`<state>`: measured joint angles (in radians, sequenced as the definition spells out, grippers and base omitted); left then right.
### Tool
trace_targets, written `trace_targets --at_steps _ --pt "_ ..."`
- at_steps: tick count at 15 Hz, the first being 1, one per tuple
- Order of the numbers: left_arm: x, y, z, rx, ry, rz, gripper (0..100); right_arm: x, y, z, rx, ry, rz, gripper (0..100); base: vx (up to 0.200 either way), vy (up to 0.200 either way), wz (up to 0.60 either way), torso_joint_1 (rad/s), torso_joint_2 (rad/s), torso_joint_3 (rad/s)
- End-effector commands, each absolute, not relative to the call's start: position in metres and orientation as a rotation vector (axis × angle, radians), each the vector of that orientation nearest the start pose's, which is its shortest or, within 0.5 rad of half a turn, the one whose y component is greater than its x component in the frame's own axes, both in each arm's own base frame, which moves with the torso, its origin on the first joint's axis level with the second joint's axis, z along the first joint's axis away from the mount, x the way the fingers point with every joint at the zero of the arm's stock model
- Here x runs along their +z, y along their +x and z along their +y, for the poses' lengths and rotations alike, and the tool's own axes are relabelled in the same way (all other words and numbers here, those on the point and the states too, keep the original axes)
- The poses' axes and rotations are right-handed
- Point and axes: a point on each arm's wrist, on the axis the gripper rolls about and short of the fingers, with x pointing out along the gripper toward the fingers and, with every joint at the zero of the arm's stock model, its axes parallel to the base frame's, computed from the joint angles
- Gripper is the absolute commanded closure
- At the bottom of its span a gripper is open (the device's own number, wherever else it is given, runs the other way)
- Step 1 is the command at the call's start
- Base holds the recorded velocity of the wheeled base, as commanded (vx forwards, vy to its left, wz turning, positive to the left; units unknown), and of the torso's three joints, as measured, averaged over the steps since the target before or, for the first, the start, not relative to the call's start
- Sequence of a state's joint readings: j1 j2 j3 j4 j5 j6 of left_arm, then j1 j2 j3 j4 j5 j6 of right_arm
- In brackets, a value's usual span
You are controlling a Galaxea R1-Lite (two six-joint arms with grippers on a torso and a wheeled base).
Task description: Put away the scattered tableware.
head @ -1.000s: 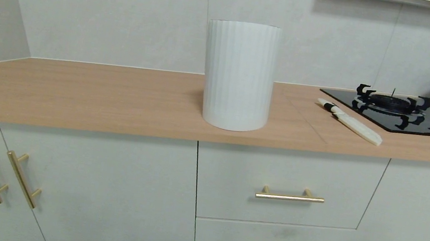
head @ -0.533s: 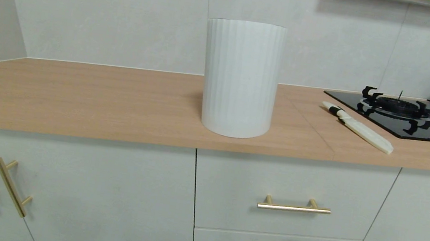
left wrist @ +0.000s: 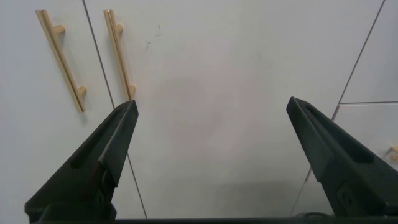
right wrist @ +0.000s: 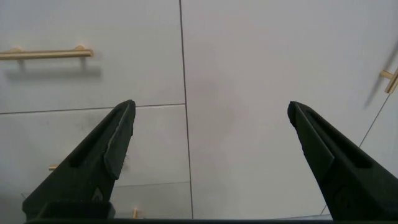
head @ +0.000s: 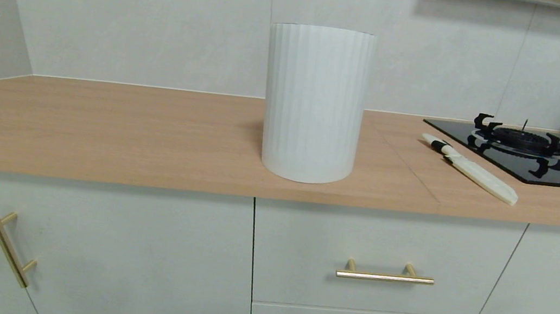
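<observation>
head view: knife (head: 470,170) lies near countertop (head: 97,131) front edge.

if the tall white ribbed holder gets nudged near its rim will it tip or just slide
The white ribbed holder stands taller than it is wide, so a push near the rim would probably tip it. A low push more likely slides it along the smooth wooden counter. Its vertical ribs may help grip.
</observation>
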<state>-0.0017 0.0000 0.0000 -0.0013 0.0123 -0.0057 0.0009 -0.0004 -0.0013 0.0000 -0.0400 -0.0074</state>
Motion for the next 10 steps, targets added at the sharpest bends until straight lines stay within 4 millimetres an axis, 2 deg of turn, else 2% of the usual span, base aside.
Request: trace_targets --at_steps 1,7,10 --pt "0.0756 -0.0228 0.0003 0.012 -0.006 -0.002 0 0.0759 -0.0228 -0.0009 -0.038 -0.008 0.0 0 0.0 0.0 0.0 0.0 0.0 0.0" --pt "0.0756 -0.0228 0.0003 0.011 -0.006 -0.002 0 0.0759 -0.0228 -0.0009 -0.038 -0.008 0.0 0 0.0 0.0 0.0 0.0 0.0 0.0" --pt "0.0756 -0.0228 0.0003 0.011 -0.006 -0.002 0 0.0759 -0.0228 -0.0009 -0.038 -0.008 0.0 0 0.0 0.0 0.0 0.054 -0.23 -0.185"
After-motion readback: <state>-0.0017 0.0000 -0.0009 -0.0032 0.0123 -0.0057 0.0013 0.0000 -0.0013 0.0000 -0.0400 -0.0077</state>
